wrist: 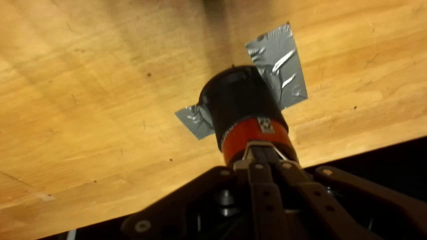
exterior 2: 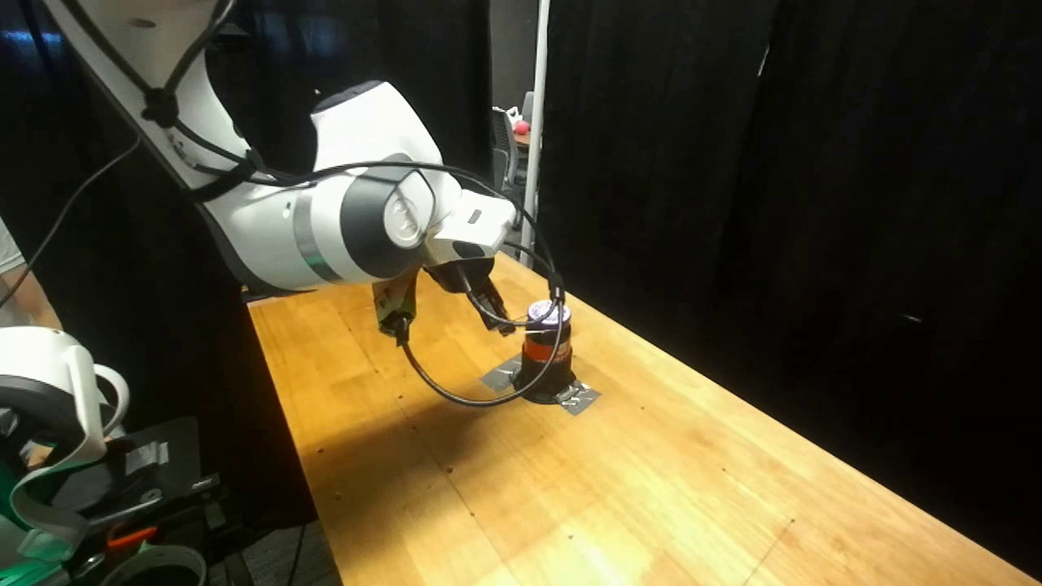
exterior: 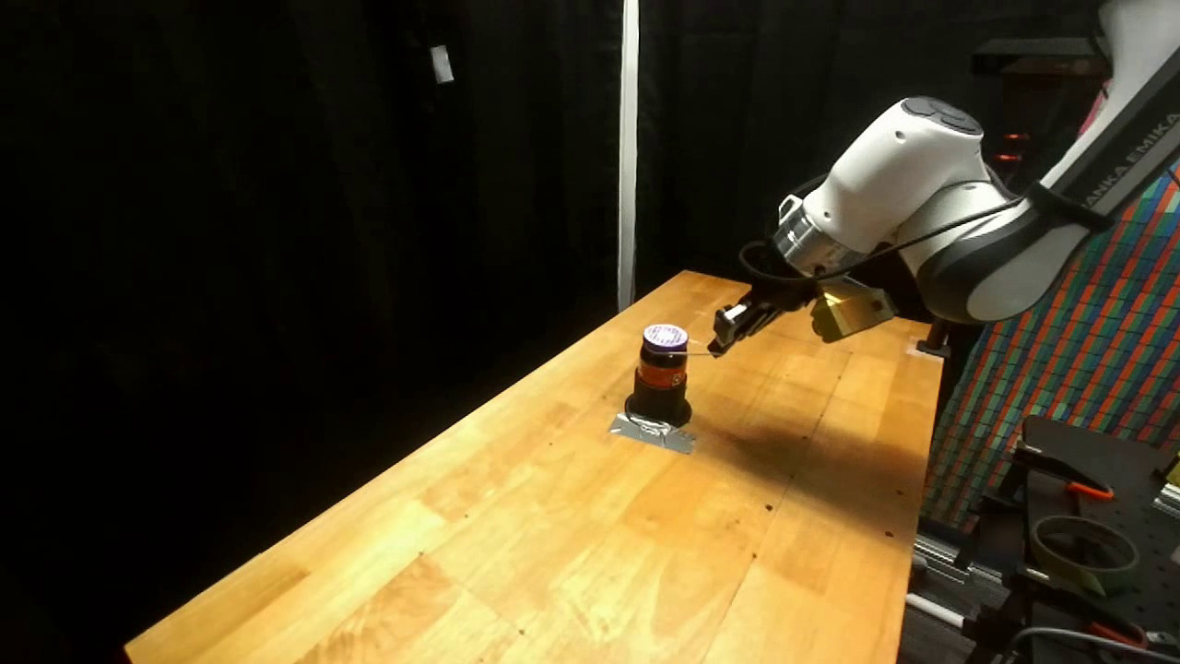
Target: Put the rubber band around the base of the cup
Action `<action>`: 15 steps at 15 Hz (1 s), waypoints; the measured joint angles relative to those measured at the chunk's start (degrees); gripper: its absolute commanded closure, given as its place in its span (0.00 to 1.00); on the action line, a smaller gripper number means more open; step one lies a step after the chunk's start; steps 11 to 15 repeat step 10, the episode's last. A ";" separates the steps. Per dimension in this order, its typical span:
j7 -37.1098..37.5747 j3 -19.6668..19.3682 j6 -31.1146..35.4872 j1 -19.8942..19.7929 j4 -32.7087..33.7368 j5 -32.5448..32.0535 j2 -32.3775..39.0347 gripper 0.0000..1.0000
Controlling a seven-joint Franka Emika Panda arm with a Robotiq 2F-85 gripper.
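My gripper (wrist: 263,154) has its fingers together, clamped on the thin, pale rubber band (exterior: 699,354). In an exterior view the band stretches from my fingertips across the upper part of the cup (exterior: 663,376), which stands upright on the wooden table (exterior: 553,535), 2 strips of silver tape (wrist: 283,56) touching its black base.

Pale lettering reading "ANKA EMIKA", its start hidden, runs along the arm (exterior: 913,175) in an exterior view, while print on the top (exterior: 666,336) and orange-red band (wrist: 248,133) of the cup (exterior: 661,376) is too small or blurred to read.
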 measured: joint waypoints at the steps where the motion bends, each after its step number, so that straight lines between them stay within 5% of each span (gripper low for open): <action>1: 1.95 -4.59 2.53 2.87 0.16 -1.65 0.09 1.00; 3: 2.05 -13.54 7.94 9.26 0.44 -0.02 1.04 1.00; 5: -1.19 -22.34 15.55 17.41 -0.30 8.51 4.22 1.00; 6: -2.68 -25.58 19.26 21.31 -1.29 13.00 6.19 0.74; 7: -3.80 -27.90 22.84 25.11 -2.88 17.49 8.25 0.73; 8: -4.17 -28.81 24.99 28.20 -4.73 20.97 9.87 0.93; 10: -3.26 -27.61 25.28 31.72 -7.86 22.62 10.86 0.77; 15: -3.26 -27.61 25.28 31.72 -7.86 22.62 10.86 0.77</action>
